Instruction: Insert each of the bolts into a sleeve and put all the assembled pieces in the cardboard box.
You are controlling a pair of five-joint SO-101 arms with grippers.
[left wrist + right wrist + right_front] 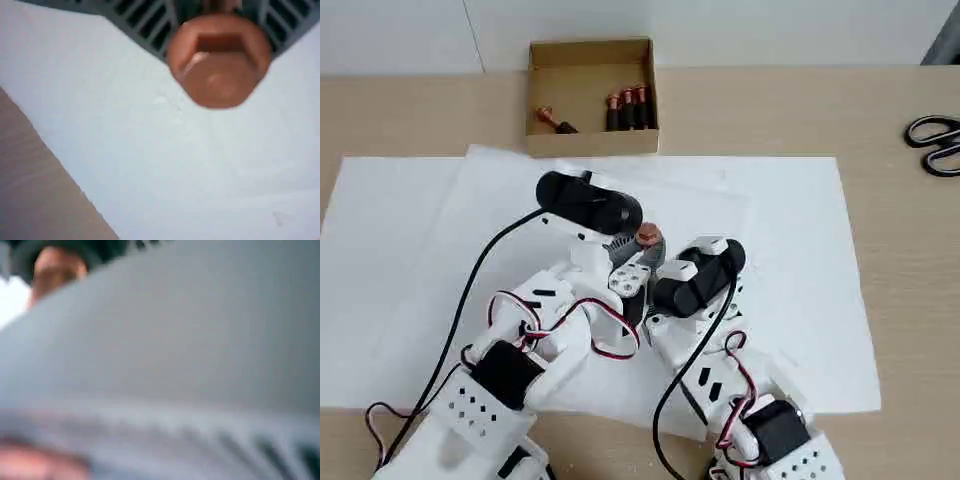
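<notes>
Table (880,120) with white paper (400,250) | left gripper (621,251) and right gripper (638,274) meet at the bolt (648,237), mid-table, near side of box (592,141) | grip: cannot tell | step: likely bolt into sleeve | next: line up, push gently

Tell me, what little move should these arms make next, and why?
Probably press the bolt home: left arm and right arm meet at it above the paper, any sleeve is hidden, and it is not yet in the cardboard box.
</notes>
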